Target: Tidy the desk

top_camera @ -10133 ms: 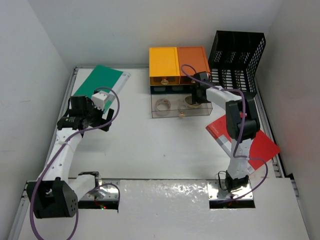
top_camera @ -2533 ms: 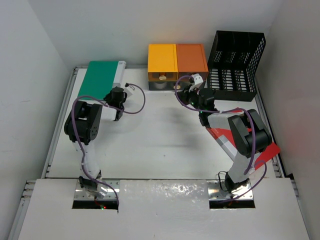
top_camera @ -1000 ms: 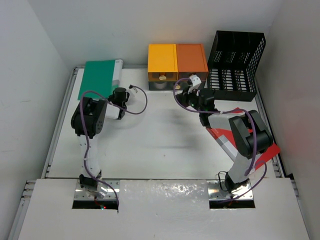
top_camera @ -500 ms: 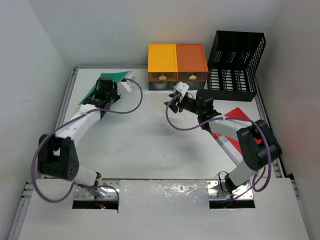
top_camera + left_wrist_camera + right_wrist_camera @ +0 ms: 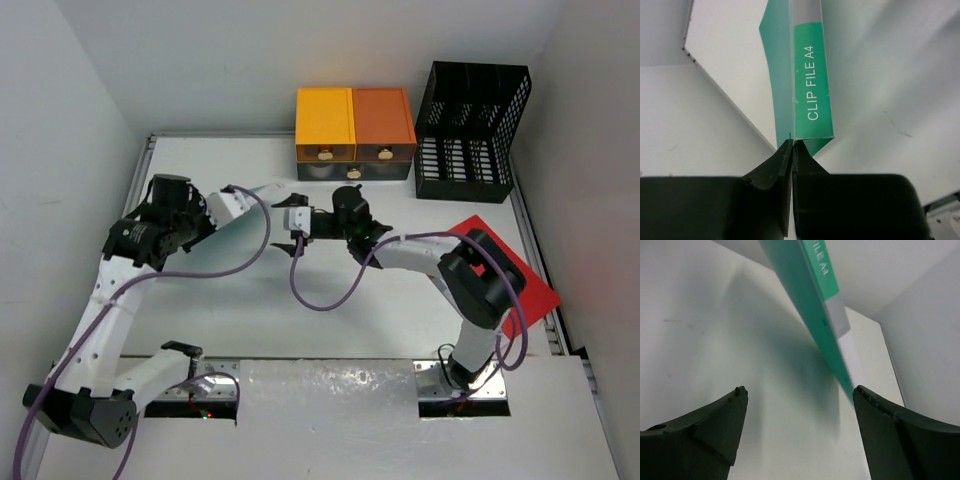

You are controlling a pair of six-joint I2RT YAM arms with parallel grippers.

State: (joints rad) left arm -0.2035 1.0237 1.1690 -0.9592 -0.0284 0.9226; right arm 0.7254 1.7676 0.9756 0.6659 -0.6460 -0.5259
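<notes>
- White walls close in the desk [image 5: 250, 300], a broad white top with thin rails along its edges. It lies beneath both arms.
- Over its left-centre hangs the green clip file [image 5: 810, 80], lettered "CLIP FILE A4" on the spine. Its shadow on the white in the right wrist view makes us judge it lifted clear of the desk.
- The left gripper [image 5: 791, 147] has its fingers pressed together on one end of the file, pinching it beside the spine.
- The right gripper [image 5: 799, 395] reaches in from the right, fingers spread wide with nothing between them. The file's free end slants just ahead, touching neither finger.
- We read this as a hand-over. To do it well, we would bring the spread fingers squarely astride the free end, close firmly, and release the left pinch only then, so the thin file cannot swing down.
- Outward, a yellow drawer box [image 5: 325, 125] and an orange drawer box [image 5: 385, 122] sit at the far edge. A black mesh basket [image 5: 470, 120] stands far right, and a red folder [image 5: 525, 290] lies right.
</notes>
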